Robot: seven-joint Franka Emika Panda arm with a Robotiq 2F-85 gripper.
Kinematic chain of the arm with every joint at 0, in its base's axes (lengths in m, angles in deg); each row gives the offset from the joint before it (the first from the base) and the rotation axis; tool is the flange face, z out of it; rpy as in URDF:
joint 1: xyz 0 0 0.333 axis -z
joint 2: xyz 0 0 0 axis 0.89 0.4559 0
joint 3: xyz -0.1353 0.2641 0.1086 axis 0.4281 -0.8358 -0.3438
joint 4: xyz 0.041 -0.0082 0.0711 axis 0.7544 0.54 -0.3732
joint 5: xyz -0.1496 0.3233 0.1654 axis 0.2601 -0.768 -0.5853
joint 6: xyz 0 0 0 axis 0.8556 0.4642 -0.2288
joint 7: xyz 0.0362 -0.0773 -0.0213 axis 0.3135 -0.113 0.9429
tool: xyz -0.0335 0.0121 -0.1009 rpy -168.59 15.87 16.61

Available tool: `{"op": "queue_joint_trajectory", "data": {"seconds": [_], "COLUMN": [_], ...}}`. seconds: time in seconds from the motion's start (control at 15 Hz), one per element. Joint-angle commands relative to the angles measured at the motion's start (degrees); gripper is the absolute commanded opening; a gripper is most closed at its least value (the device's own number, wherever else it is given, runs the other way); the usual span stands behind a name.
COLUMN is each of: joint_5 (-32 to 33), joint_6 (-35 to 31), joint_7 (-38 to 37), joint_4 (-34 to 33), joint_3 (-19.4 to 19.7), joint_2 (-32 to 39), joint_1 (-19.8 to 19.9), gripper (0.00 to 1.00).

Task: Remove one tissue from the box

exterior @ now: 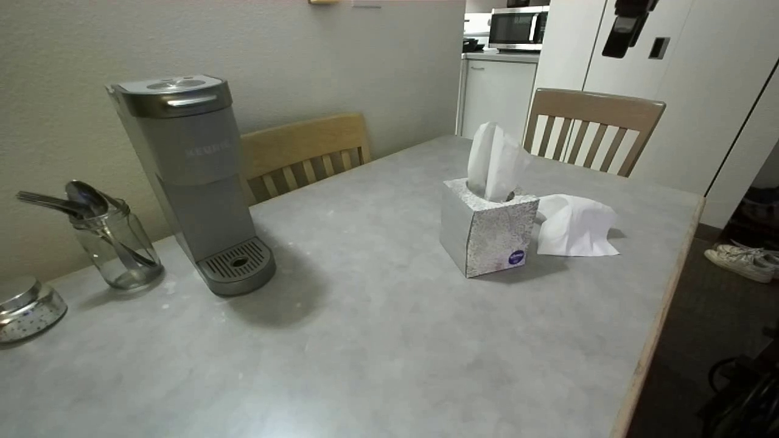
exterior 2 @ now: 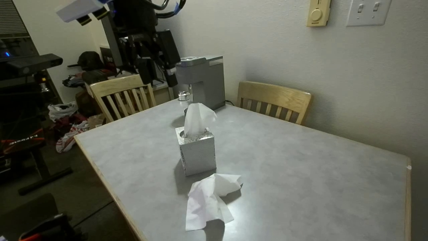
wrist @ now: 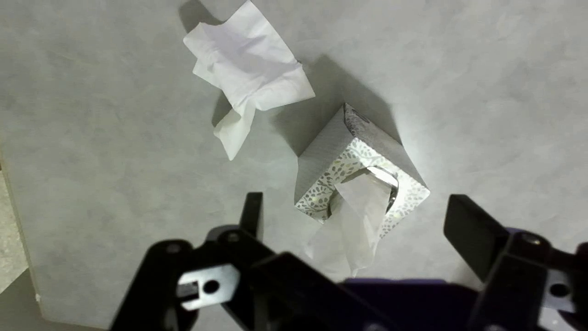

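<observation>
The box (exterior: 499, 240), a small patterned cube, stands upright on the table, also in an exterior view (exterior 2: 200, 156) and the wrist view (wrist: 321, 158). The white tissue (exterior: 494, 163) sticks up out of its top opening; it also shows in an exterior view (exterior 2: 195, 120) and the wrist view (wrist: 356, 225). My gripper (wrist: 358, 211) is open and empty, its fingers wide apart on either side of the tissue in the wrist view. In an exterior view the gripper (exterior 2: 158, 76) hangs above the table, higher than the tissue and apart from it. Only a fingertip part shows in an exterior view (exterior: 624, 33).
A crumpled white tissue wad (exterior: 577, 226) lies beside the box, also in an exterior view (exterior 2: 210, 197) and the wrist view (wrist: 250, 64). A grey coffee machine (exterior: 207, 164), a glass jar with cutlery (exterior: 125, 252) and a metal-lidded shaker (exterior: 27, 310) stand on the table (exterior: 365, 340). Chairs surround it.
</observation>
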Motion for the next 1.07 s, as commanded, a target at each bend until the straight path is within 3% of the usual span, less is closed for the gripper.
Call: {"op": "queue_joint_trajectory", "data": {"seconds": [0.0, 0.73, 1.0], "joint_5": [-1.5, -2.9, -7.9], "joint_6": [-2.6, -12.2, -14.2], "joint_7": [0.7, 5.0, 9.6], "joint_4": [0.5, -2.1, -3.9], "joint_3": [-0.3, -1.4, -1.9], "joint_2": [2.3, 11.6, 14.7], "joint_1": [0.0, -1.4, -2.5], "gripper": [1.00, 1.00, 1.00]}}
